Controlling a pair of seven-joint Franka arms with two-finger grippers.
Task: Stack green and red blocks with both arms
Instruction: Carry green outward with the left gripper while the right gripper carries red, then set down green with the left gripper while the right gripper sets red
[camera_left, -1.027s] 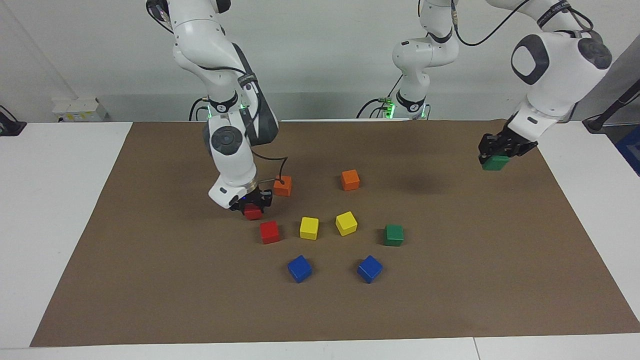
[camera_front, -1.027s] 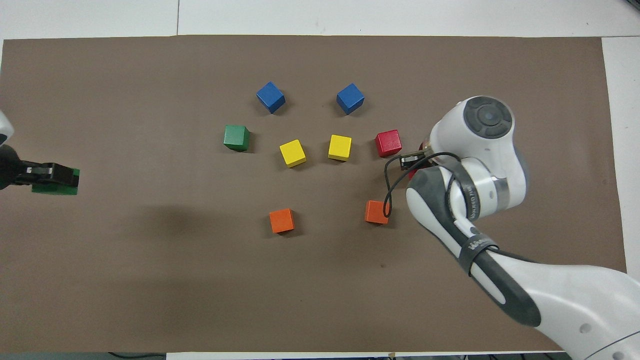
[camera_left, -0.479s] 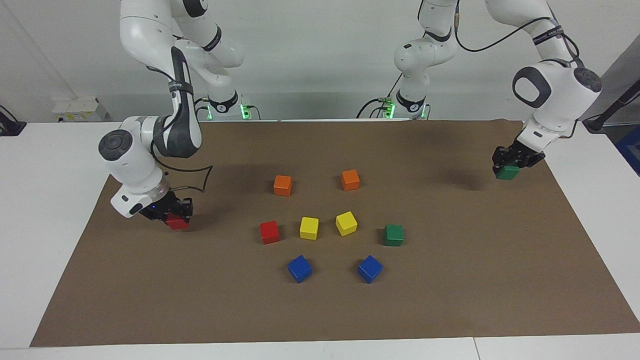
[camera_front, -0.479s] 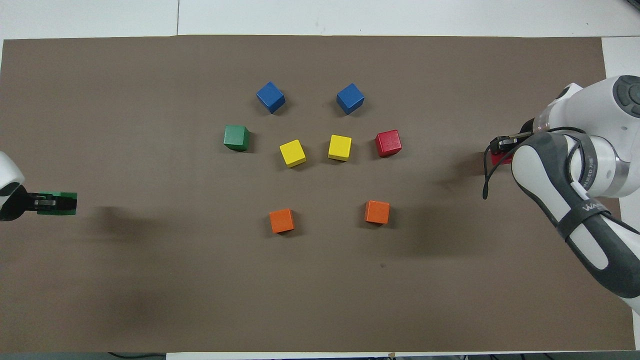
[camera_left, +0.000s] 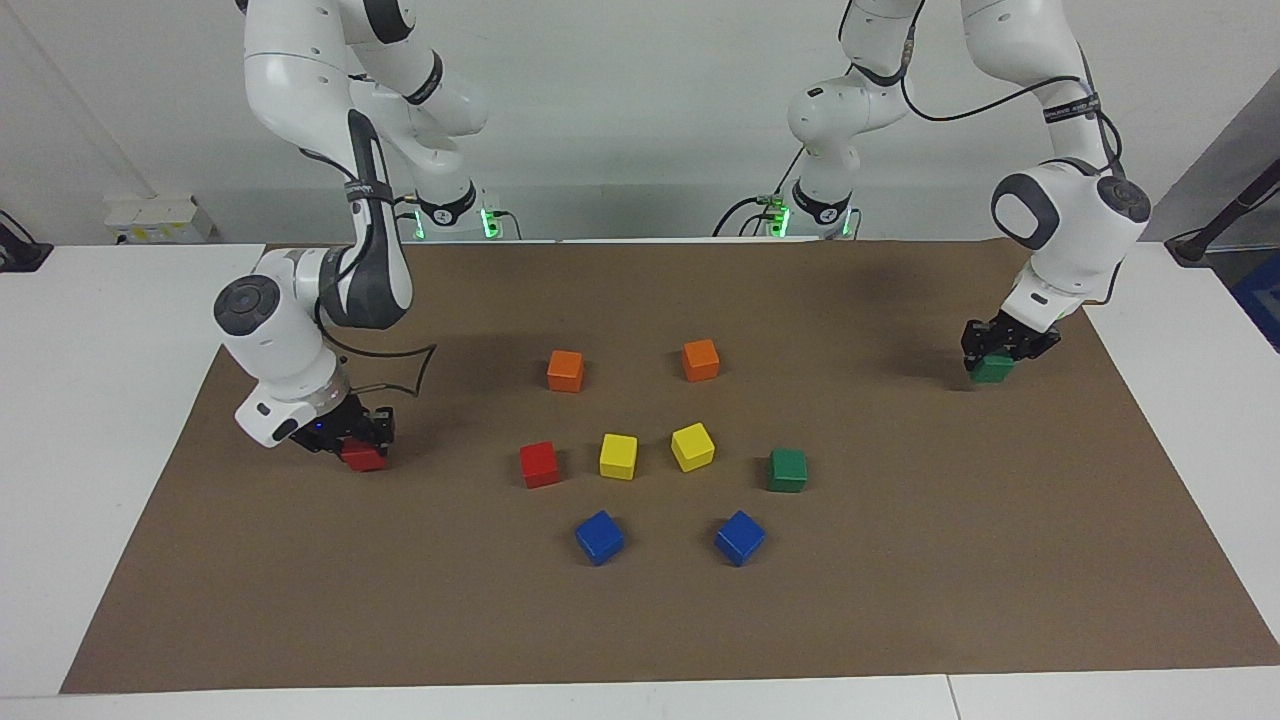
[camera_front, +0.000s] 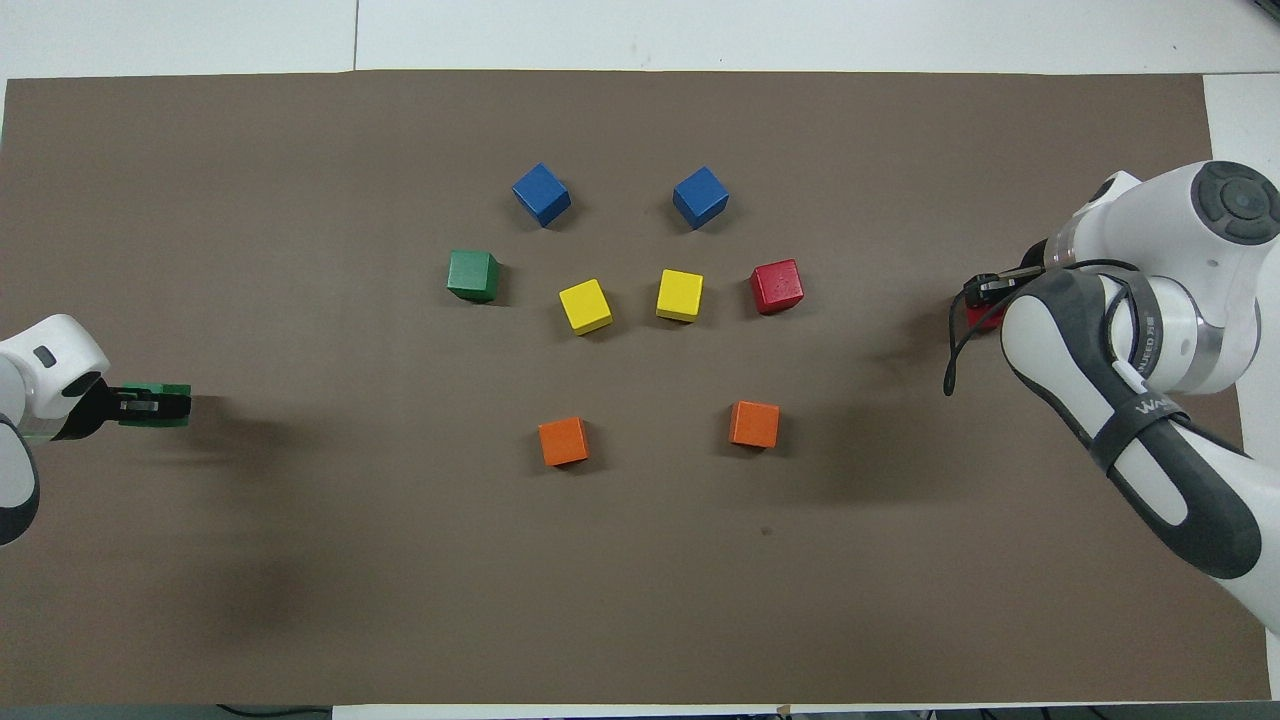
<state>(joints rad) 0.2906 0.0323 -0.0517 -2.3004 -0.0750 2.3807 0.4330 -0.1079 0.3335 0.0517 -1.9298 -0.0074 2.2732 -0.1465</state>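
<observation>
My left gripper (camera_left: 994, 356) is shut on a dark green block (camera_left: 992, 373), held low at the mat near the left arm's end of the table; the block also shows in the overhead view (camera_front: 165, 421). My right gripper (camera_left: 357, 444) is shut on a bright red block (camera_left: 366, 460), low at the mat near the right arm's end, and partly hidden by the arm in the overhead view (camera_front: 982, 319). A second red block (camera_left: 539, 464) and a second green block (camera_left: 787, 470) sit on the mat in the middle cluster.
A brown mat (camera_left: 900, 600) covers the table. Two yellow cubes (camera_left: 618, 456) (camera_left: 692, 446) sit between the loose red and green blocks. Two blue cubes (camera_left: 599, 537) (camera_left: 740, 538) lie farther from the robots, two orange cubes (camera_left: 565, 371) (camera_left: 700, 360) nearer.
The right arm carried its red block from beside the cluster out toward its own end of the table. The left gripper lowered its green block toward the mat.
</observation>
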